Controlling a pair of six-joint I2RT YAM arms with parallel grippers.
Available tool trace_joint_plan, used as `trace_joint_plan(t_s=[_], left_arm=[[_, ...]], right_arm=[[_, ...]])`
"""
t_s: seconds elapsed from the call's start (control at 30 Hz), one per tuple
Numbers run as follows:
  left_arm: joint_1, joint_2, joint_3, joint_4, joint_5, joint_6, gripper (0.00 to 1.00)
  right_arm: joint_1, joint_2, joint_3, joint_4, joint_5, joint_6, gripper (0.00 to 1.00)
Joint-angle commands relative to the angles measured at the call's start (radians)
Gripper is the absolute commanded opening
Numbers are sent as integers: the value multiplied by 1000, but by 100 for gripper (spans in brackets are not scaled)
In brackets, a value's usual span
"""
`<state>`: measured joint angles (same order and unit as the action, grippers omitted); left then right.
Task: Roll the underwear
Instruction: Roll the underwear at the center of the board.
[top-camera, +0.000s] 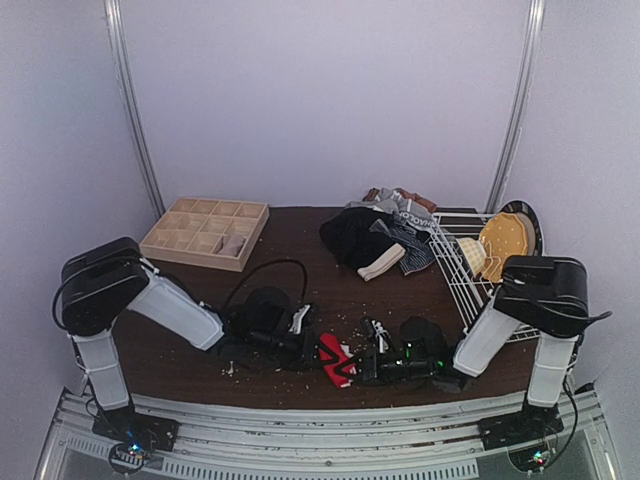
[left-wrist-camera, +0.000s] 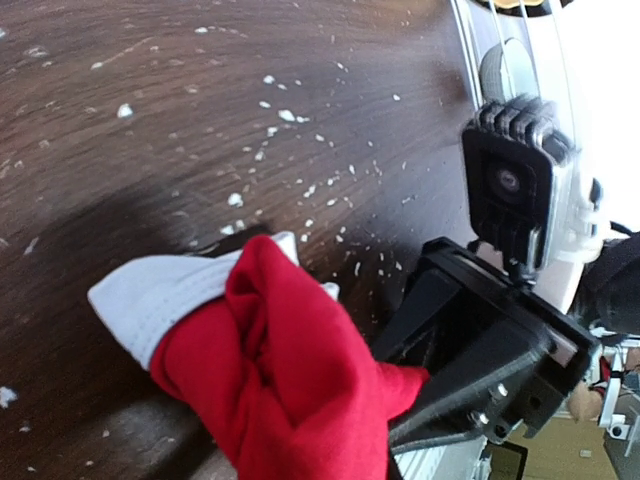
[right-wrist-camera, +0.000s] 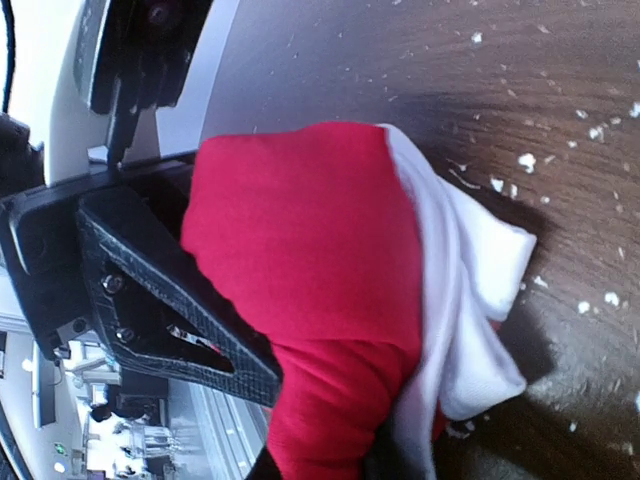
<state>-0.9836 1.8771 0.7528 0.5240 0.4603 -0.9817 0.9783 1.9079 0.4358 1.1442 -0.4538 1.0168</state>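
- Top external: the red brief (top-camera: 336, 358) sits bunched at the table's (top-camera: 300, 250) near edge, between the left gripper (top-camera: 298, 345) and right gripper (top-camera: 368, 366); you appear to be mid-roll.
- Left wrist: left jaws look pinched on the red cloth, with the pale waistband (left-wrist-camera: 160, 295) poking out.
- Right wrist: right jaws grip the other end; next, roll tighter and tuck in the waistband.
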Motion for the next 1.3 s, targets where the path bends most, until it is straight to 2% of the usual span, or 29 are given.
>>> trace_joint_plan(t_s=[0.0, 0.03, 0.1, 0.23, 0.37, 0.47, 0.53, 0.6, 0.7, 0.77, 0.97, 1.13, 1.27], left_arm=[[9, -20, 77, -236, -118, 66, 0], [10, -29, 98, -304, -132, 80, 0], [12, -36, 130, -428, -139, 99, 0], [14, -22, 194, -616, -133, 129, 0], [16, 30, 264, -765, -112, 148, 0], [16, 72, 300, -824, -77, 145, 0], [16, 98, 322, -853, -56, 142, 0], [16, 120, 345, -883, -47, 142, 0], [16, 146, 371, -925, -61, 140, 0], [16, 158, 373, -930, -64, 137, 0], [16, 185, 366, -915, -46, 131, 0], [16, 199, 370, -918, -45, 138, 0], [16, 211, 372, -919, -40, 141, 0]], right_arm=[[40, -110, -15, -390, 10, -103, 28], [47, -165, -5, -465, 47, -139, 35], [74, -291, 38, -666, 145, -221, 42], [151, -472, 138, -1014, 375, -373, 49], [202, -554, 190, -1140, 505, -459, 52], [225, -531, 244, -1193, 562, -508, 53], [244, -482, 283, -1210, 603, -536, 52], [249, -442, 309, -1195, 625, -547, 45], [250, -384, 323, -1137, 656, -540, 21], [249, -351, 327, -1106, 665, -532, 16], [250, -316, 334, -1041, 661, -527, 14], [250, -338, 330, -1004, 674, -537, 26], [247, -304, 358, -1022, 675, -535, 26]])
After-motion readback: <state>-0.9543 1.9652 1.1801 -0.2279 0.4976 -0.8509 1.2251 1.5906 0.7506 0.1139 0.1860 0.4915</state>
